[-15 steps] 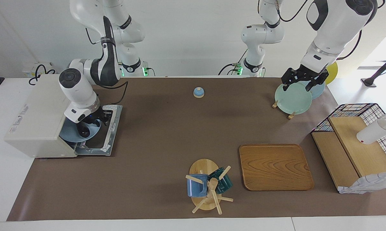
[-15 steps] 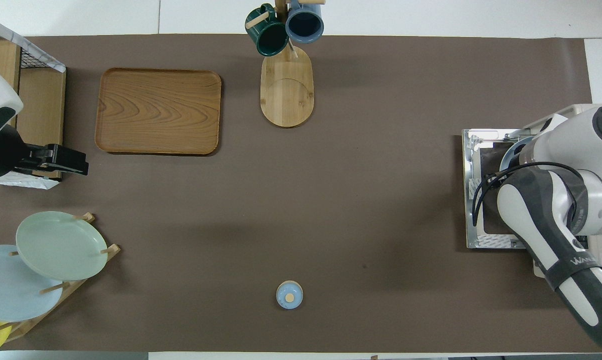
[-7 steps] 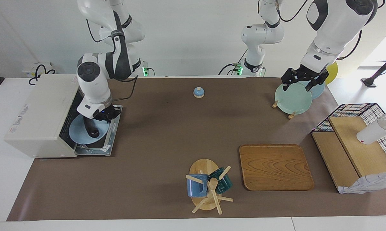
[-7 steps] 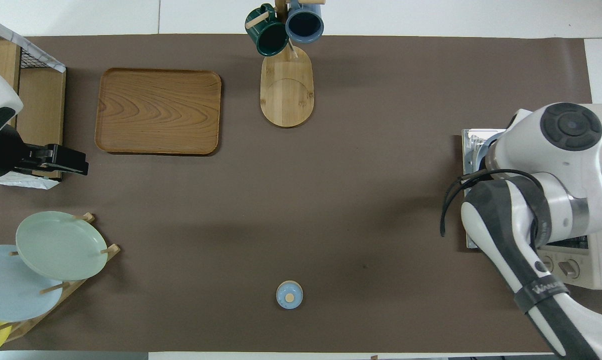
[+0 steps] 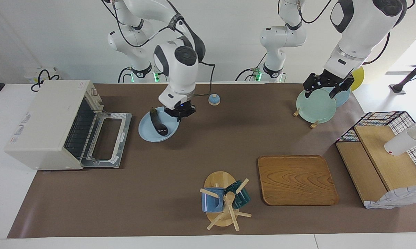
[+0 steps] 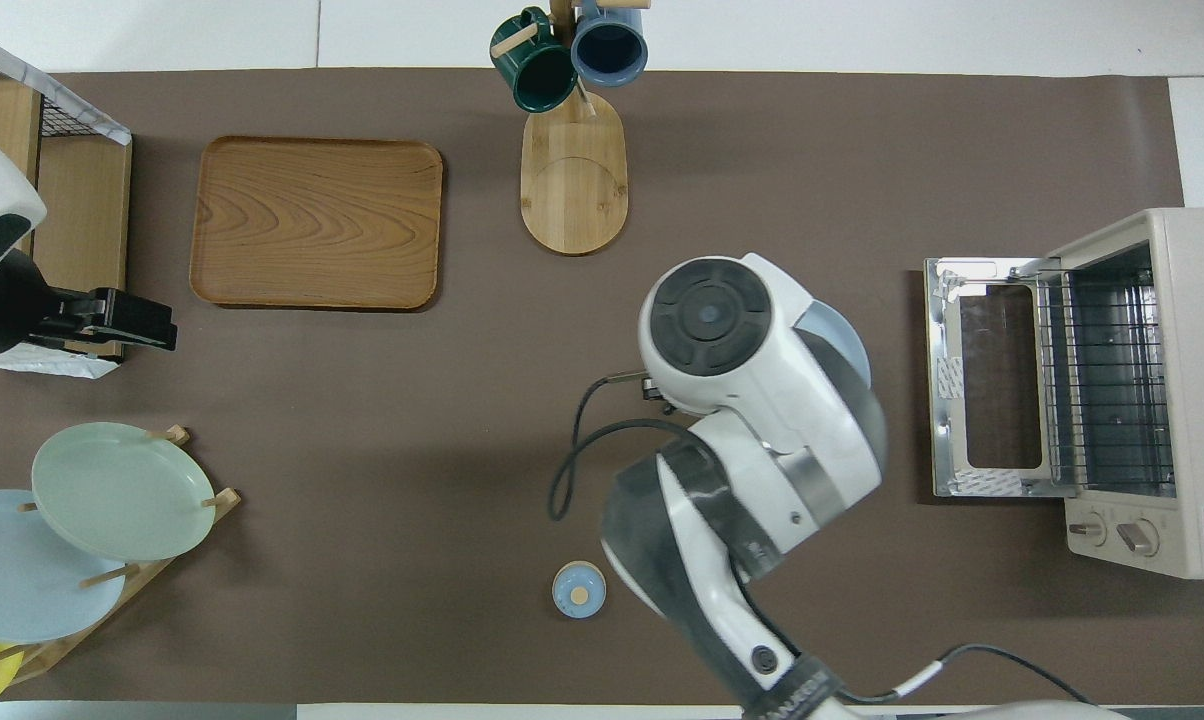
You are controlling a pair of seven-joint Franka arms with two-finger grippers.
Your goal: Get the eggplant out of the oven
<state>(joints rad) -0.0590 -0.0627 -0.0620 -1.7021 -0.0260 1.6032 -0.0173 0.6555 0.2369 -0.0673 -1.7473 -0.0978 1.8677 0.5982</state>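
The right pincer (image 5: 181, 114) grips the rim of a light blue plate (image 5: 149, 133), on the edge turned toward the left arm's end of the counter (image 5: 180, 166). The eggplant (image 5: 158, 123) lies on that plate, dark and glossy, its thin stem tip pointing toward the robots. The plate hangs above the brown counter mat. Plate and eggplant are out of the oven (image 5: 45, 124), just beside the edge of its door (image 5: 108, 140), which is folded down flat in front of the box. The wire rack (image 6: 1102, 385) inside is bare. In the overhead view the right arm's wrist covers most of the plate, so only a sliver of blue rim (image 6: 842, 340) shows. A small blue bell (image 5: 214, 99) sits near the plate, closer to the robots. The left pincer (image 5: 327, 88) hangs with fingers spread beside the wooden shelf box, between it and the plate rack at the left arm's end, gripping nothing; that arm waits
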